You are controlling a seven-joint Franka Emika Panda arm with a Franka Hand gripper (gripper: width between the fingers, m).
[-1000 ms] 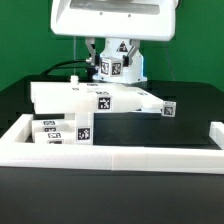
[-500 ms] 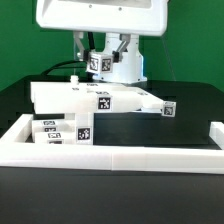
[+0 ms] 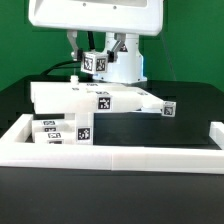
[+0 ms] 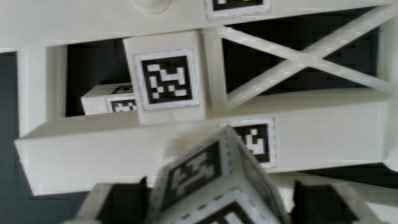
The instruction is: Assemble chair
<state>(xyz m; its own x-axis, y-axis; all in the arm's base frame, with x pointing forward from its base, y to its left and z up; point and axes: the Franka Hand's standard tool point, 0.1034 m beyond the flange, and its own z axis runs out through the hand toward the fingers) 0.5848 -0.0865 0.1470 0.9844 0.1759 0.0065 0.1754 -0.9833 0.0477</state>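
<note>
My gripper point(image 3: 100, 58) hangs under the white arm above the back of the table, shut on a white tagged chair part point(image 3: 94, 63). In the wrist view this part point(image 4: 228, 175) fills the gap between the two dark fingers point(image 4: 128, 200), and the gripper point(image 4: 221, 205) is closed on its sides. Below it lies a large white chair piece point(image 3: 95, 98) with a tag on top; the wrist view shows its crossed bars point(image 4: 302, 58). At the exterior view's right end of that piece sits a small tagged block point(image 3: 168, 108). More tagged chair parts point(image 3: 60, 130) are stacked at the exterior view's left.
A long low white border wall point(image 3: 110, 158) runs along the front and up both sides of the black table. A dark cable point(image 3: 60, 66) trails behind the parts at the exterior view's left. A green backdrop stands behind the arm.
The arm has shifted toward the exterior view's left and slightly up, carrying the tagged chair part with it. The parts on the table have not moved.
</note>
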